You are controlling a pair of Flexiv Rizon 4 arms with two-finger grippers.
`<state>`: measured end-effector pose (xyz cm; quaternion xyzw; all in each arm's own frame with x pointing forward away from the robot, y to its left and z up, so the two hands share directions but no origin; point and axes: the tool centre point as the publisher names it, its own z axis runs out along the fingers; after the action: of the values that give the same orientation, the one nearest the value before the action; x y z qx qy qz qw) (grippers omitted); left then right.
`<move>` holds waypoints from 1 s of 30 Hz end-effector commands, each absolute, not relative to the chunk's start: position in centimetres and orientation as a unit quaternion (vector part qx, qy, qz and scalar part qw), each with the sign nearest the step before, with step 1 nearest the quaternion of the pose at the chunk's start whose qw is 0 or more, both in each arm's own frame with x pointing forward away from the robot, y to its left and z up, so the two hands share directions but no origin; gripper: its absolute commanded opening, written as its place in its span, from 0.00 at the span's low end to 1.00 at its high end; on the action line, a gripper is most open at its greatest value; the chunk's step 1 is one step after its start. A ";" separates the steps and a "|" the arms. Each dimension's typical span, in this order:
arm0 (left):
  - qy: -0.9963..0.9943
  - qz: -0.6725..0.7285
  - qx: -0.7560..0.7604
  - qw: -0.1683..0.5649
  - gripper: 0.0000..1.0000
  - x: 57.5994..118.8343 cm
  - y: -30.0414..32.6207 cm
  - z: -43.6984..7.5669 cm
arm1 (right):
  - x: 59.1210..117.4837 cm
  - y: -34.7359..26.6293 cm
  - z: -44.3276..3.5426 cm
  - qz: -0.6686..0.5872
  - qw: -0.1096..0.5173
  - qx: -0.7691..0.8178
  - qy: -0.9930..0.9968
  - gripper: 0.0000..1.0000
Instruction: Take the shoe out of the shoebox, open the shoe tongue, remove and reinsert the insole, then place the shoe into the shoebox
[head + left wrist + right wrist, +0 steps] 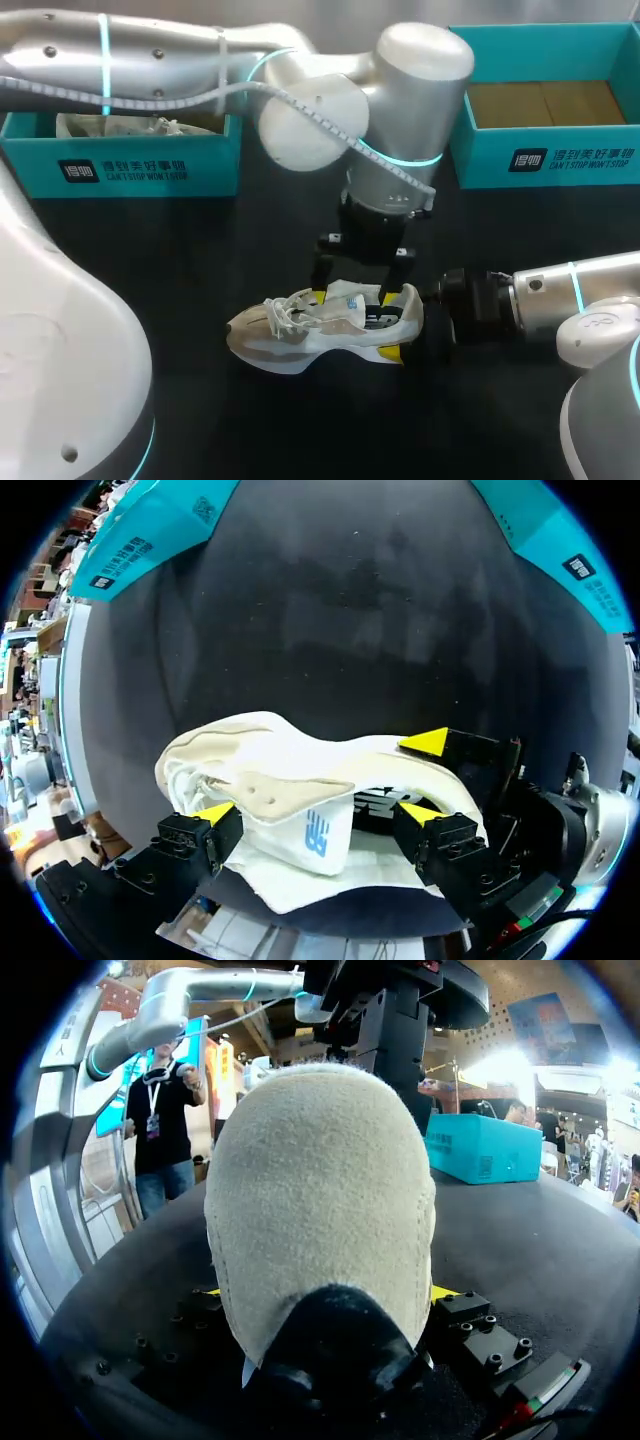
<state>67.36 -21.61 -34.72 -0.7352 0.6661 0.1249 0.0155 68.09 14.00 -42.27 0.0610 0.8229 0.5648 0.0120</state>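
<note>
Two grippers are at the shoe (pixel 300 330), which lies near the middle of the bench (pixel 200 260) with its toe toward the left edge. It is well apart from the left shoebox (pixel 150 170) and the right shoebox (pixel 600 160) at the far corners. Your right gripper (pixel 327 1292) is clamped on the heel from two sides. Your left gripper (pixel 318 812) hangs over the shoe's opening with its fingers wide apart, and the white tongue (pixel 315 842) lies partly out between them. Expect the shoe to be light, with a soft upper that folds under pressure, so hold it by the stiffer heel. The insole is likely thin and floppy. Pinch it near its edge to pull it out, and feed it back in flat, or it will likely buckle.
</note>
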 end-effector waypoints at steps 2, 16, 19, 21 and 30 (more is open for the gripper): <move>0.626 0.213 -0.743 0.108 1.00 66.8 -22.1 -35.2 | 68.0 14.0 -42.2 0.562 0.012 0.062 0.825 0.00; 0.622 0.250 -0.728 0.145 0.91 65.9 -19.7 -35.5 | 68.0 14.0 -42.2 0.562 0.012 0.062 0.825 0.00; 0.622 0.254 -0.726 0.146 0.80 65.8 -19.3 -35.5 | 68.0 14.0 -42.2 0.562 0.012 0.062 0.825 0.00; 0.623 0.257 -0.725 0.144 0.73 65.8 -19.1 -35.4 | 68.0 14.0 -42.2 0.562 0.012 0.062 0.825 0.00; 0.631 0.251 -0.723 0.126 0.56 65.6 -17.5 -34.4 | 68.0 14.0 -42.2 0.562 0.012 0.062 0.825 0.00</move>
<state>65.92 -17.59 -34.92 -0.6870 0.6700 0.2594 0.1087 68.09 14.01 -42.26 0.0609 0.8228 0.5649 0.0120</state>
